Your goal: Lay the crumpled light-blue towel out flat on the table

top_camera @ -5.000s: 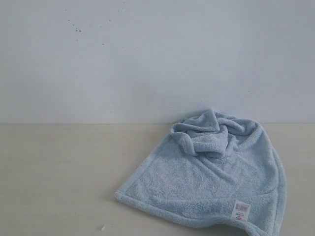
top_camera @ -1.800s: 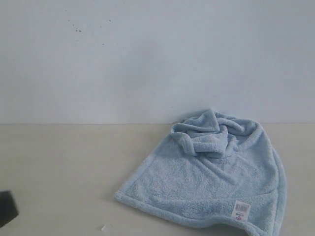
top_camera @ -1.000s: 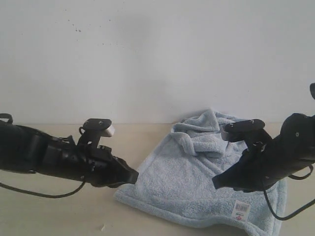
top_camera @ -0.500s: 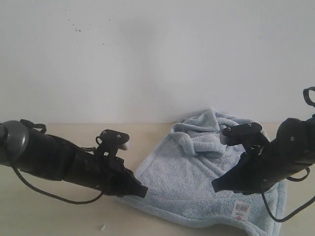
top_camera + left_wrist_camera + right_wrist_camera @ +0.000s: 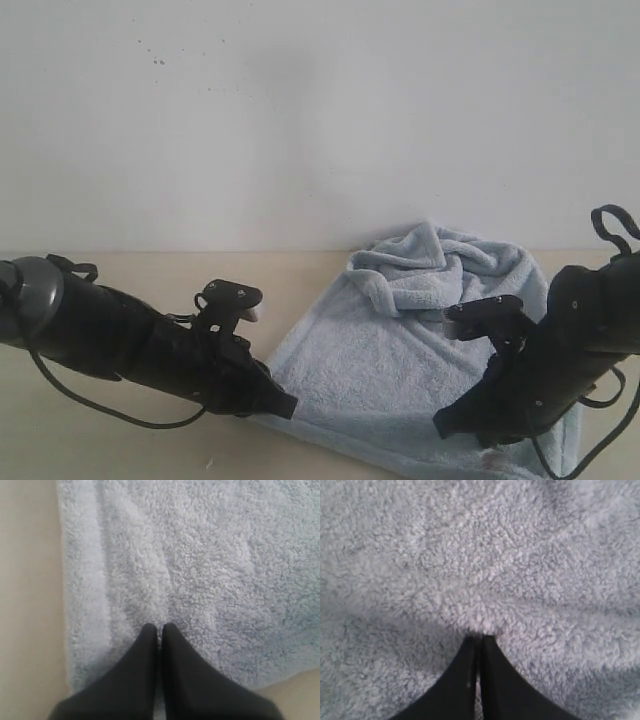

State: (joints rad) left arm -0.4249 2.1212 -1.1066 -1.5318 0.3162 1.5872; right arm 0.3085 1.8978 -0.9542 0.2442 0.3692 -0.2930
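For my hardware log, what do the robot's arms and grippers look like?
The left arm and right arm are matte black, with thin black cables looping off them; the left has a rounded grey joint. The left gripper and right gripper each end in two slim, tapering black fingers.

The towel [image 5: 370,350] is soft terry cloth with a thick, fluffy, looped pile, matt throughout, and has a flatter, closer-textured strip along its hemmed edge. The table [image 5: 150,272] has a smooth, plain, matt surface in a pale wood tone, and the wall [image 5: 300,120] behind it has a flat, matt white finish marked by a few small dark specks. The left gripper [image 5: 159,630] and the right gripper [image 5: 480,641] have smooth black fingers with a dull, plastic-like sheen, and the left arm has a grey, slightly glossy joint housing [image 5: 35,290].
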